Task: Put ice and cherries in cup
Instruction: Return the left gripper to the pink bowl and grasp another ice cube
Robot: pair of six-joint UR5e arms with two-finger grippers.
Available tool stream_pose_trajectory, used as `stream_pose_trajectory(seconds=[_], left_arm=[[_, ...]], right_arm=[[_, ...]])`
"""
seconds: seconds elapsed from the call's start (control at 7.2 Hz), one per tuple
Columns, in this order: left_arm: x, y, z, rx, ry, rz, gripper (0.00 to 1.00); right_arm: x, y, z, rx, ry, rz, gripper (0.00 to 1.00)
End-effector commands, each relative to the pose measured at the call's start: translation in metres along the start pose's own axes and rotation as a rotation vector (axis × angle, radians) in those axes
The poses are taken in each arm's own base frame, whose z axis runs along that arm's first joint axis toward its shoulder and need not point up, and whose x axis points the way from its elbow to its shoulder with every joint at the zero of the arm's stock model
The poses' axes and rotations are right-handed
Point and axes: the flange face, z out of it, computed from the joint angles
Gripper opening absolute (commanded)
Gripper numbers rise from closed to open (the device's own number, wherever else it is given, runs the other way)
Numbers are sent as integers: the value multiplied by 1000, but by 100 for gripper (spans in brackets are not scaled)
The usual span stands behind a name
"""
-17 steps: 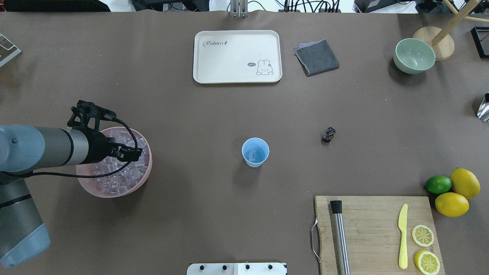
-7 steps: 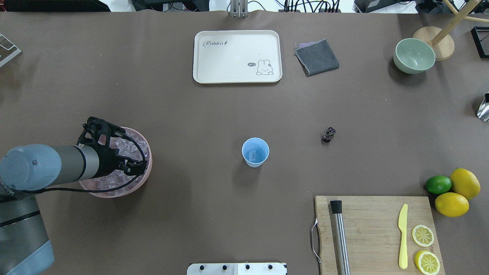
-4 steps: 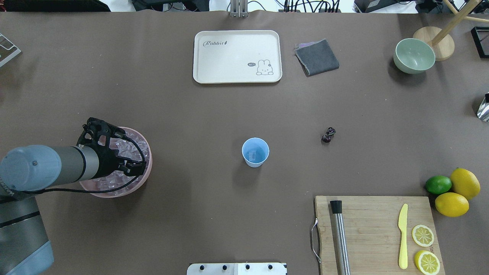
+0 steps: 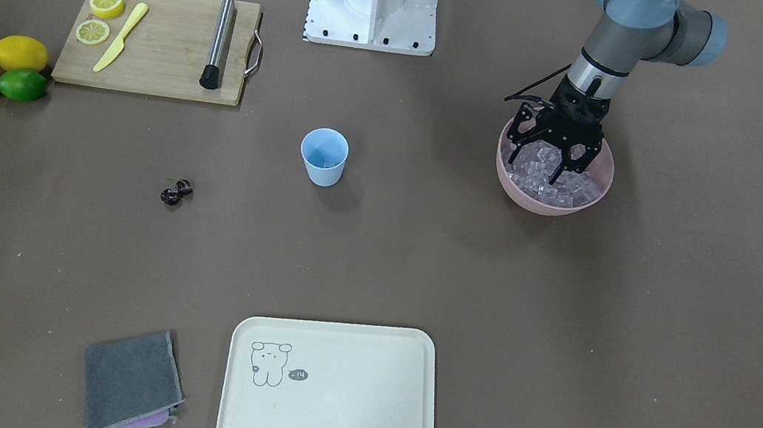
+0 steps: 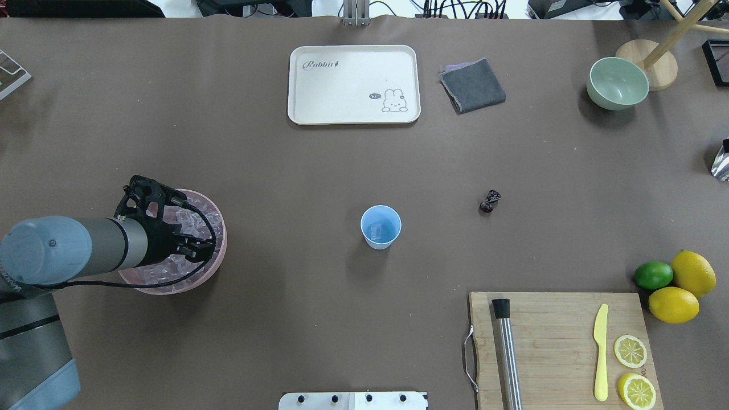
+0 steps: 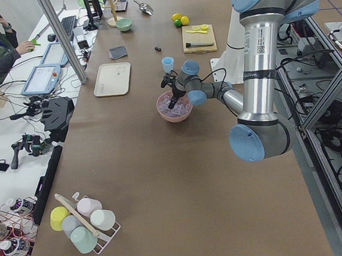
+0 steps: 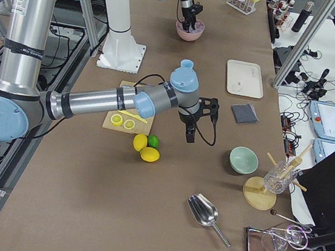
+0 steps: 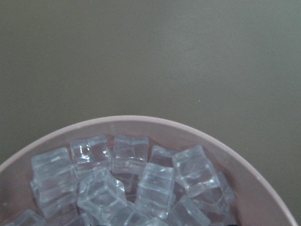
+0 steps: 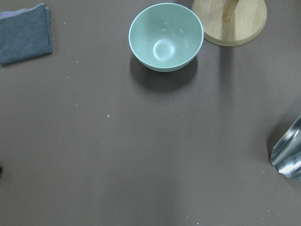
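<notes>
The light blue cup (image 5: 380, 226) stands mid-table, also in the front view (image 4: 323, 155), with one ice cube (image 5: 375, 231) inside. Several more ice cubes (image 8: 155, 181) fill a pink bowl (image 5: 222, 232) at the left. My left gripper (image 4: 551, 165) is open, its fingers down among the ice in that bowl (image 4: 547, 206). In the overhead view the gripper (image 5: 196, 247) is over the bowl's right part. The cherries (image 5: 489, 201) lie on the table right of the cup. My right gripper (image 7: 189, 135) shows clearly only in the exterior right view; it is open.
A cream tray (image 5: 353, 84), a grey cloth (image 5: 472, 85) and a pale green bowl (image 5: 617, 83) are at the back. A cutting board (image 5: 552, 341) with a knife, lemon slices and a metal rod is front right, lemons and a lime (image 5: 653, 275) beside it.
My left arm has swung toward the near side of the pink bowl and lowered its gripper into the ice. Over the last second it has barely moved.
</notes>
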Motion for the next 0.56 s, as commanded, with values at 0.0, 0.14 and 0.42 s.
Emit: stream_pose_trajectory(seconds=[0.0, 0.14, 0.42], left_arm=[[0, 0, 0, -1, -1, 0, 73], [0, 0, -1, -1, 1, 0, 66], [2, -1, -3, 0, 6, 0, 51]], right_arm=[[0, 0, 0, 0, 0, 0, 100], [0, 0, 0, 0, 0, 0, 100], [0, 1, 0, -1, 0, 1, 100]])
